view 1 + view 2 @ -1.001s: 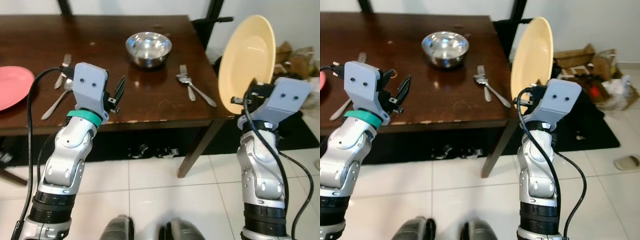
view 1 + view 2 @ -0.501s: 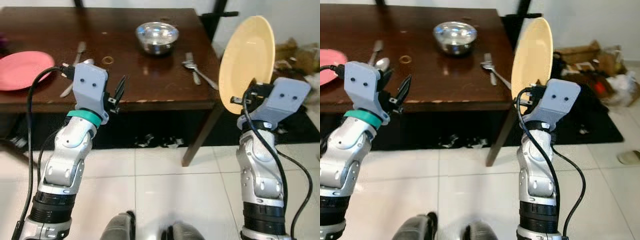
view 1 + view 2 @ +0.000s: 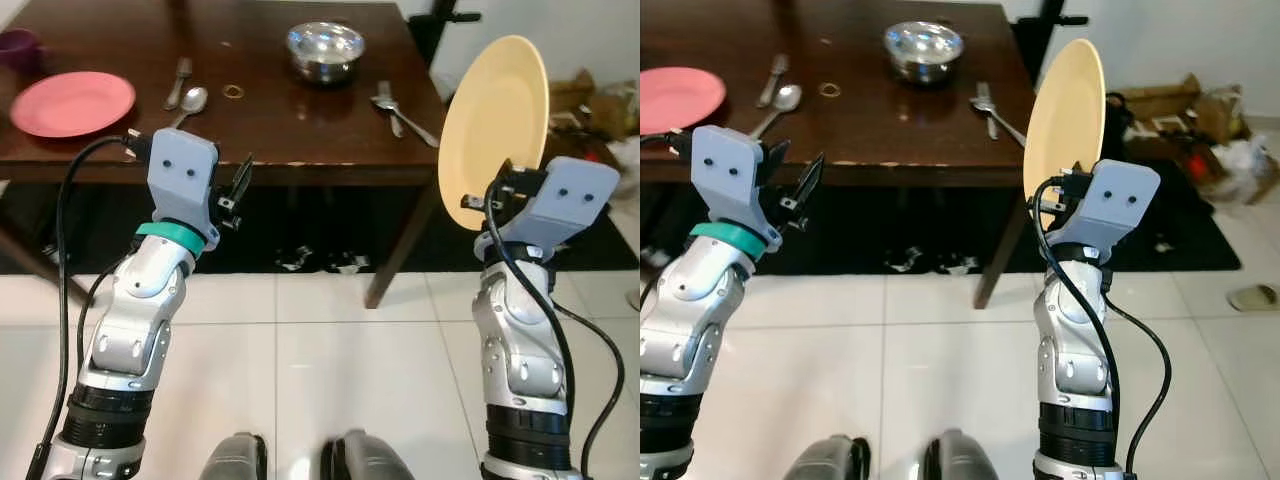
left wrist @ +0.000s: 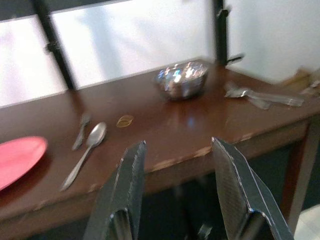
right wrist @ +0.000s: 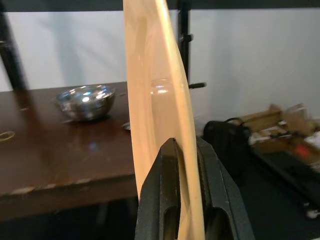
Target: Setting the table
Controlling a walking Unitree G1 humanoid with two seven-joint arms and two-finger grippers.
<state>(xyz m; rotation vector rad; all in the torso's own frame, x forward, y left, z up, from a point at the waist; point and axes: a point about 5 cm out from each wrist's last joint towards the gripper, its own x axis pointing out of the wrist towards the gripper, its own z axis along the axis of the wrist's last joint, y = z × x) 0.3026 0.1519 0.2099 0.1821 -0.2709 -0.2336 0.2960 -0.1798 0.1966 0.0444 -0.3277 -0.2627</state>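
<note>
Nearest the camera were the robot's two feet [image 3: 290, 458] on the white tiled floor [image 3: 330, 350]. Above them both silver arms were raised short of the desk [image 3: 270, 120]. The right tool [image 5: 186, 165] was pinching the lower rim of a yellow plate [image 3: 495, 125], one black finger on each face, and the plate stood on edge, nearly upright, off the desk's right corner and not touching it. The left tool [image 4: 177, 170] was spread, its two fingers [image 4: 127, 180] well apart with nothing between them, pointed at the desk's near edge.

Under the desk lay a dark rug [image 3: 300, 245] with some small debris [image 3: 320, 263] on it, beside a desk leg [image 3: 400, 255].

On the dark wooden desk, a pink plate [image 3: 73, 102] lay flat at the left. Just right of it a spoon [image 3: 188, 102] and a fork [image 3: 179, 78] lay side by side, with a small ring [image 3: 233, 91] near them. Farther right a second fork [image 3: 388, 102] and a spoon [image 3: 415, 120] lay together near the right edge. A steel bowl [image 3: 325, 50] stood beyond those, toward the far side. At the far left corner a purple cup [image 3: 20, 45] showed in part.

Cardboard and bags [image 3: 1200, 120] lay on the floor at the far right, by a white wall [image 3: 1180, 35].
</note>
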